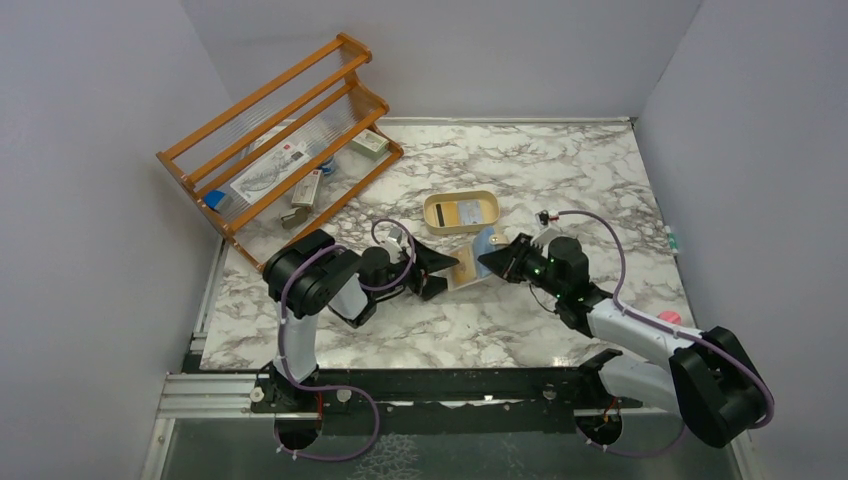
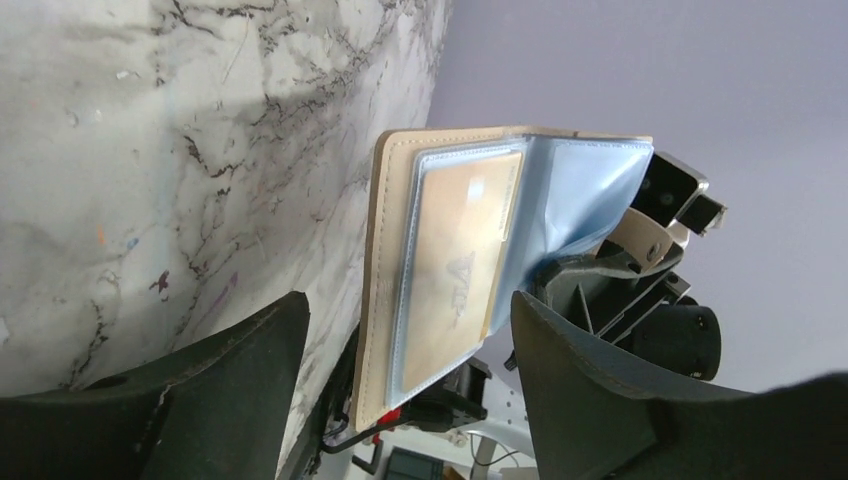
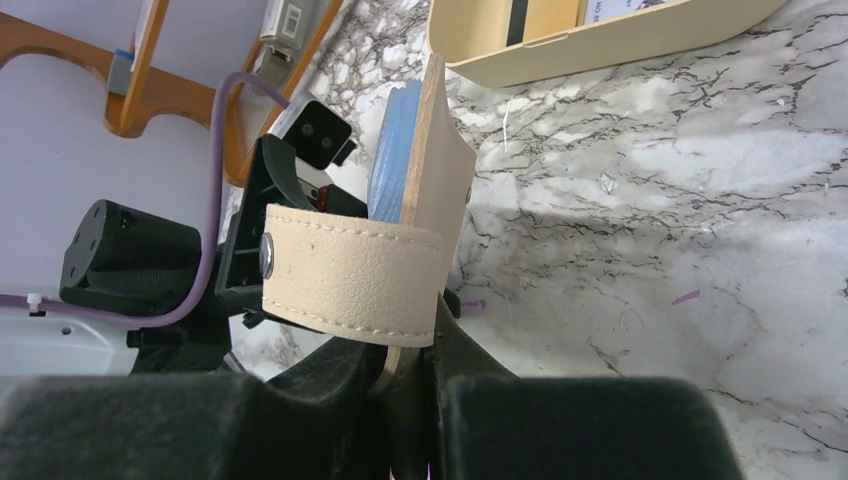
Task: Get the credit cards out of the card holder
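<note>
Fingers (image 3: 330, 385) of right gripper (image 3: 402, 378) pinch one card holder (image 3: 437, 180).

A: Anything legible?
B: Barely. The yellow-orange card (image 2: 455, 250) inside the card holder (image 2: 378, 300) carries a few large pale letters, too blurred to read. The white sheet (image 1: 262, 175) in the wooden rack (image 1: 262, 94) has print and a red mark, both too small.

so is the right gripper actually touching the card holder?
Touching. The right wrist view shows the right gripper closed on the lower edge of the card holder, holding it upright off the table, with no gap between fingers and leather.
</note>
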Available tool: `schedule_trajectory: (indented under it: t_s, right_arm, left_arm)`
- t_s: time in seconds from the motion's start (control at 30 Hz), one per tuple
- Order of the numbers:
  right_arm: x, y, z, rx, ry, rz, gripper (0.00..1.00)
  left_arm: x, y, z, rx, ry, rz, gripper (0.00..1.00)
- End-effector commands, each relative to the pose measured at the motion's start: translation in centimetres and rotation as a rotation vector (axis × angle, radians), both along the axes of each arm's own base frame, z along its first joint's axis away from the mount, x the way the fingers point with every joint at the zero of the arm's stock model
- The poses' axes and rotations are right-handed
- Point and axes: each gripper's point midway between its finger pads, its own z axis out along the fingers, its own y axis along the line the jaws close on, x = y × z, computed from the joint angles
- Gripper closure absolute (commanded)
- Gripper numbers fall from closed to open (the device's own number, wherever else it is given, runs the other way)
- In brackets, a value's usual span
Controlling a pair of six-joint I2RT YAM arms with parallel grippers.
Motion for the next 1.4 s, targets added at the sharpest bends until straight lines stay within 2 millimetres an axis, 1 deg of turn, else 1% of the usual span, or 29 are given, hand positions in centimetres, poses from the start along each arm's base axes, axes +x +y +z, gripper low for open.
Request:
schedule_trajectory:
  t_s: [0.0,0.03,0.1,0.23,0.4,0.47,0.63,0.77,0.83,0.9,0.93,0.97,1.0,1.07,1.1,1.13,1.17,1.23,1.3,1.37]
  right_arm:
    - [-0.1,0.1,1.6,0.056,-0.044,0.015,0.99]
    - [-0.1,0.1,1.6,0.057,-0.046,0.017,0.99]
    - [-0.1,0.1,1.7,0.06,-0.047,0.02,0.99]
    - [-0.1,0.1,1.9,0.064,-0.051,0.026,0.99]
    - [-0.2,0.2,2.2,0.068,-0.057,0.028,0.99]
    - [-0.2,0.1,2.1,0.067,-0.057,0.025,0.99]
    - [-0.4,0.0,2.0,0.071,-0.058,0.028,0.99]
    - [-0.4,0.0,2.1,0.073,-0.059,0.032,0.99]
    - [-0.4,-0.1,2.2,0.072,-0.059,0.028,0.99]
    - [-0.4,-0.3,2.2,0.067,-0.059,0.025,0.99]
    - [-0.3,-0.4,2.2,0.059,-0.056,0.02,0.97]
    - [-0.2,-0.7,2.0,0.044,-0.043,0.008,0.9]
    - [-0.1,-0.9,2.1,0.029,-0.04,0.001,0.79]
    - [0.3,-1.7,2.6,-0.002,-0.034,-0.023,0.52]
    - [0.6,-2.3,2.7,-0.026,-0.028,-0.042,0.41]
    - [1.0,-2.9,2.9,-0.058,-0.027,-0.064,0.35]
    - [1.2,-3.3,3.0,-0.09,-0.021,-0.074,0.3]
    - [2.3,-4.4,3.3,-0.189,-0.011,-0.118,0.26]
    - [3.0,-5.4,3.4,-0.291,0.021,-0.146,0.24]
    - [3.6,-5.9,4.3,-0.357,0.01,-0.142,0.23]
  left_arm:
    - [0.0,0.1,2.1,-0.076,-0.047,0.037,0.3]
    - [0.1,0.1,2.3,-0.078,-0.051,0.04,0.32]
    - [0.1,0.0,2.6,-0.084,-0.061,0.038,0.33]
    - [0.1,-0.4,3.1,-0.108,-0.076,0.027,0.32]
    - [-0.1,-0.8,3.2,-0.113,-0.074,0.021,0.33]
    - [-0.1,-0.9,3.3,-0.116,-0.076,0.021,0.37]
    - [-0.1,-0.9,3.8,-0.134,-0.087,0.022,0.56]
    - [-0.2,-1.3,4.2,-0.149,-0.093,0.002,0.83]
    - [-0.3,-1.3,4.2,-0.151,-0.095,-0.003,0.99]
    - [-0.3,-1.3,4.1,-0.145,-0.093,-0.003,1.0]
    - [-0.3,-1.2,4.0,-0.137,-0.093,-0.004,1.0]
    - [-0.3,-1.2,3.8,-0.124,-0.094,-0.005,1.0]
    - [-0.2,-1.1,3.7,-0.106,-0.097,-0.007,1.0]
    - [0.1,-0.6,3.6,-0.063,-0.128,-0.007,1.0]
    - [0.3,-0.4,3.6,-0.037,-0.14,-0.008,1.0]
    - [0.5,-0.2,3.8,-0.011,-0.16,-0.01,1.0]
    - [0.7,0.0,3.8,0.019,-0.174,-0.014,1.0]
    - [1.2,0.0,3.7,0.097,-0.208,-0.033,1.0]
    - [1.8,-0.1,3.7,0.209,-0.254,-0.052,1.0]
    - [2.5,0.0,3.3,0.358,-0.285,-0.057,1.0]
